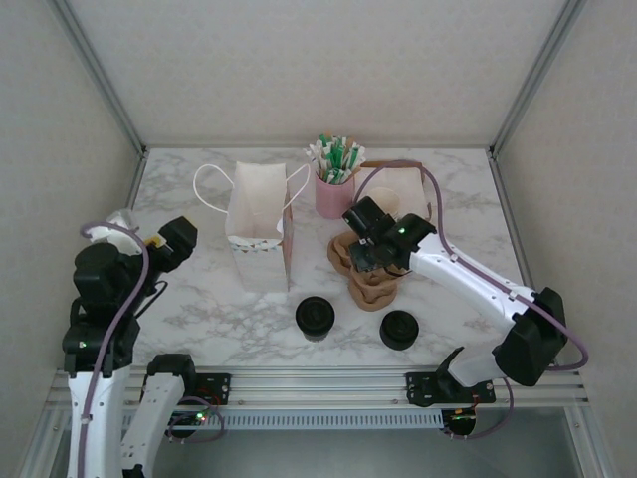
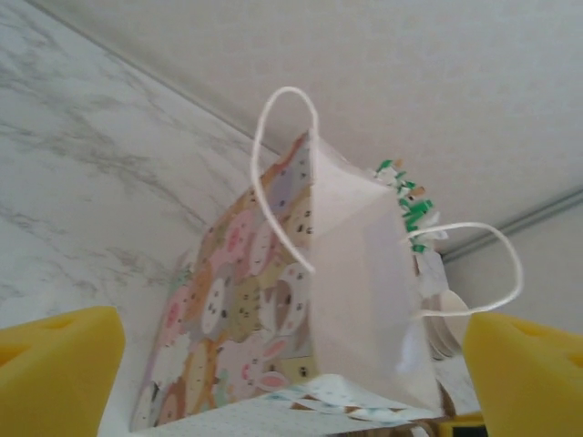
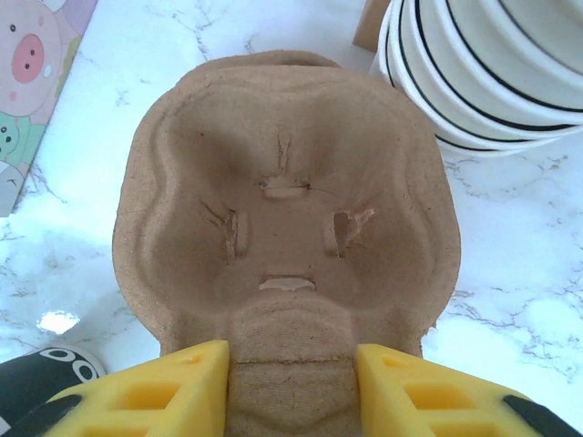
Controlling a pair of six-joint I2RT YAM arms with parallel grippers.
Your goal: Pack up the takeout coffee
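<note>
A white paper bag (image 1: 257, 227) (image 2: 364, 291) stands open near the middle, with an animal print on one side. My left gripper (image 1: 175, 239) (image 2: 291, 401) hangs open to its left, facing it, with nothing between the fingers. To the right, a brown pulp cup carrier (image 1: 366, 284) (image 3: 287, 209) lies empty. My right gripper (image 1: 360, 254) (image 3: 291, 387) is shut on its middle ridge. Two round black lids (image 1: 316, 317) (image 1: 399, 330) sit near the front edge. I cannot tell whether a cup stands under either, so the takeout coffee is hidden.
A pink cup of green-and-white stirrers (image 1: 335, 189) stands to the right of the bag. A stack of lidless cream cups (image 1: 385, 202) (image 3: 483, 73) lies in a brown box (image 1: 410, 184) behind the carrier. Walls close in the table (image 1: 199, 299) on three sides.
</note>
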